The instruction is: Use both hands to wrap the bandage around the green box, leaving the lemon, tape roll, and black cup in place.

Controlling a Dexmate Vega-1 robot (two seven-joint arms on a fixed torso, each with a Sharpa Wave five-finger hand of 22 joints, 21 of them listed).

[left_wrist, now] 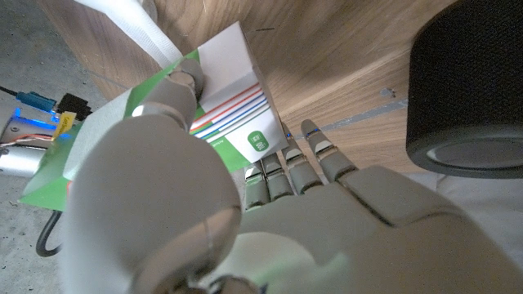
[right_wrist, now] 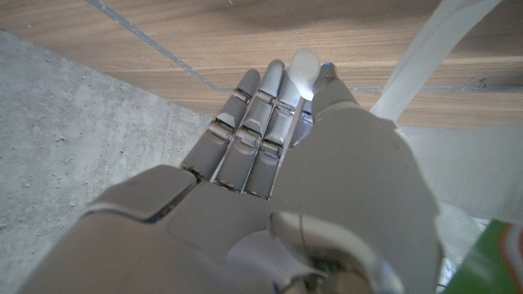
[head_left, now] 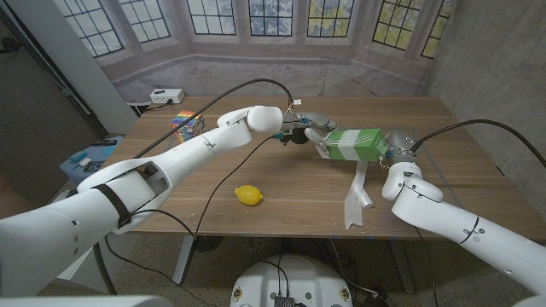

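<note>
Trailing toward the table's near edge, the bandage [head_left: 357, 198] hangs soft and limp from the green box [head_left: 354, 144], so it is best pinched near its free end and kept taut. Beyond it, the box looks light and stiff, lifted mid-table between both hands: the left hand [head_left: 300, 130] grips its far-left end, thumb pressed on the side, while the right hand [head_left: 401, 147] sits at the other end, fingers straight, its hold unclear. Well apart to the left lies the lemon [head_left: 248, 195].

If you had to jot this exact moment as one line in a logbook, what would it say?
left hand grips green box end | right hand at other end, grip unclear | bandage trails toward table edge | lemon untouched
</note>
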